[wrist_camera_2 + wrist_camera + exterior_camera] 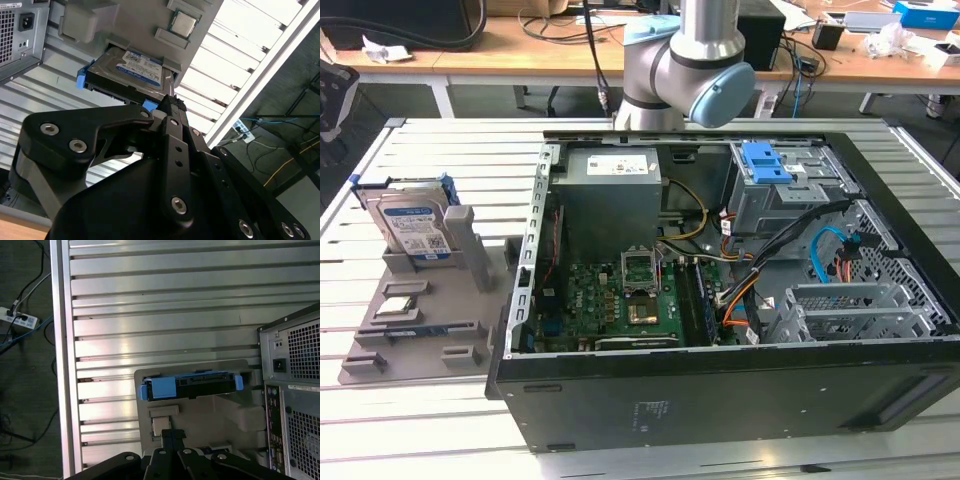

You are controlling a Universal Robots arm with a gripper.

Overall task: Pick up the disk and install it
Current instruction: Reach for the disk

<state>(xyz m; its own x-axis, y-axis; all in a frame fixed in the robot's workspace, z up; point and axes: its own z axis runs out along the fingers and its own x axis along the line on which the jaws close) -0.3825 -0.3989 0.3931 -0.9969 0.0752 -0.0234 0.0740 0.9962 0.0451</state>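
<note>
The disk (415, 228) stands on edge in a slot of the grey holder (420, 320), which sits on the slatted counter (440, 430) at the exterior view's left, just beside the open computer case (720, 400). Its label faces outward, and its blue caddy frame (160, 388) wraps the edges. A small square chip (398, 305) lies in its own pocket of the same holder, near the disk but apart from it.

From where I stand this looks like the reach for the disk, with nothing lifted yet. To do it well, I'd say the gripper should come in square to the drive's flat faces. It should open wide enough to clear drive and frame together, then close on the body and not on the thin blue tabs. The pull should run straight along the slot so the drive doesn't bind against the holder walls. It should also keep off the chip.

In both wrist views the gripper (172, 432) hangs clear of the holder, aimed towards the disk (132, 70). Its fingers appear pressed together with nothing between them, and it touches neither drive nor holder. The arm (690, 60) rises behind the case
</note>
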